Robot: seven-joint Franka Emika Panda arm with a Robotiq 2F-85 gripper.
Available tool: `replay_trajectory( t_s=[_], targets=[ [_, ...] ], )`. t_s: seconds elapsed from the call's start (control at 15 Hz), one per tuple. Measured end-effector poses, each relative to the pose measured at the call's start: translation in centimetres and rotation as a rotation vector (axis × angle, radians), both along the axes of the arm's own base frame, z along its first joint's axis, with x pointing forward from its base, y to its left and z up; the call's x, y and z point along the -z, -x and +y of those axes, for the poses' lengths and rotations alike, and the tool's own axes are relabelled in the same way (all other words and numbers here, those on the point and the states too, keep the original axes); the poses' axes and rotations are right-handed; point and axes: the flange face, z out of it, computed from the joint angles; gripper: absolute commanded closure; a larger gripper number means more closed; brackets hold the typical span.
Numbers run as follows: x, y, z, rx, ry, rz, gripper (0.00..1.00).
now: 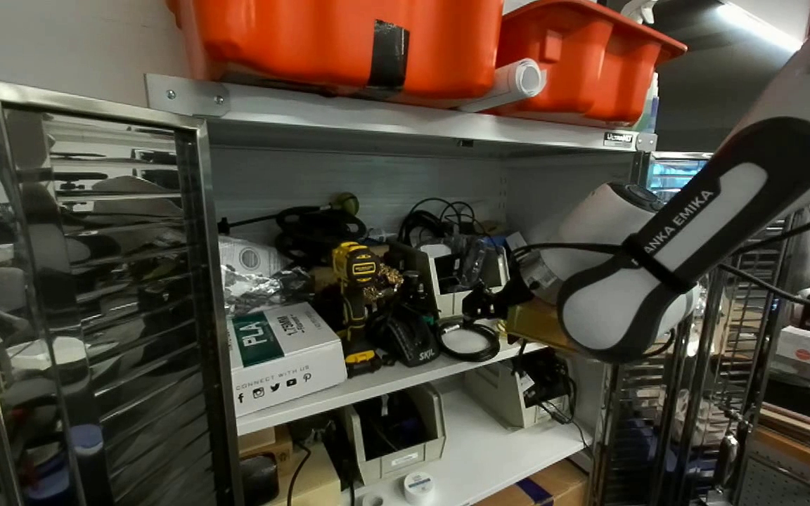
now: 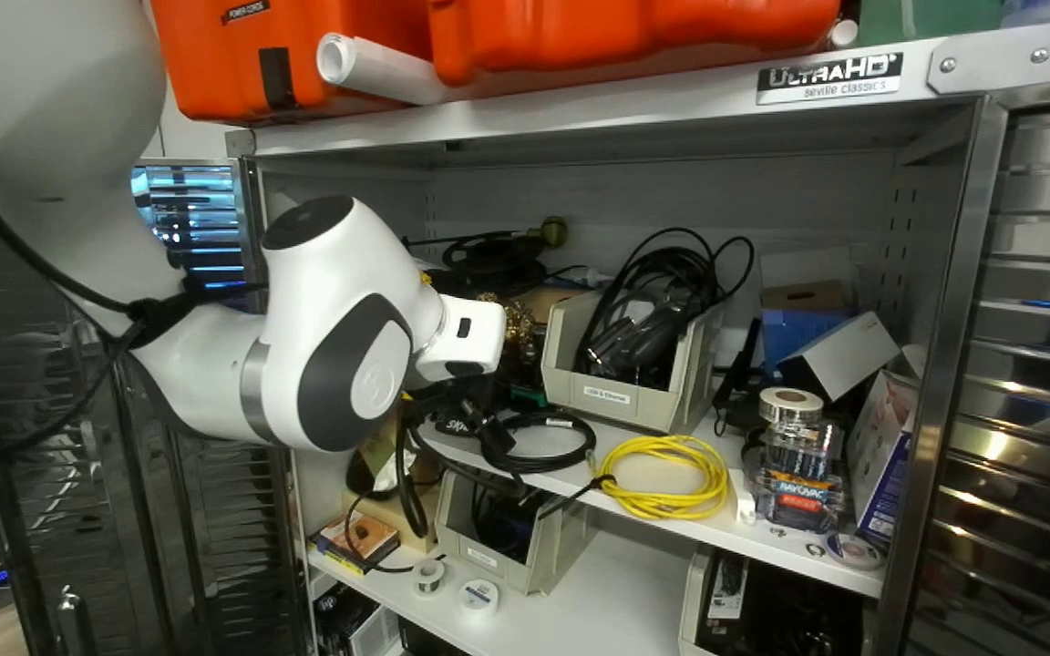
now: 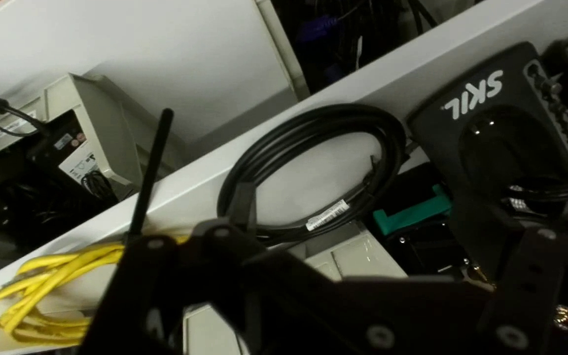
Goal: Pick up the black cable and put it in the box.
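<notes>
Standing far apart, the jaws of the gripper [image 3: 372, 207] are poised over the shelf [image 3: 190, 195] near its front edge, with nothing gripped between them. The coiled black cable [image 3: 308, 130] is framed in the wrist view between and beyond the fingertips [image 3: 242, 202]; its strands are crossed by one fingertip, though whether contact is made cannot be told. In both exterior views the coil is seen lying flat at the shelf's front edge. On one side it is bordered by a dark SKIL-marked device [image 3: 501, 123], on the other it is neighboured by a coiled yellow cable [image 2: 715, 474].
</notes>
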Motion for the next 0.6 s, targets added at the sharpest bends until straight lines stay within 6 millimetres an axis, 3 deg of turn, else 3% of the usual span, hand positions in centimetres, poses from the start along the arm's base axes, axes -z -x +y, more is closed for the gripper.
replay_trajectory(
  t_s=[0.27,0.6],
  targets=[
    [-0.2,-1.6,0.9,0.049,-0.069,0.001,0.00],
    [0.3,-1.6,-0.6,0.136,-0.130,0.015,0.00]
  ],
)
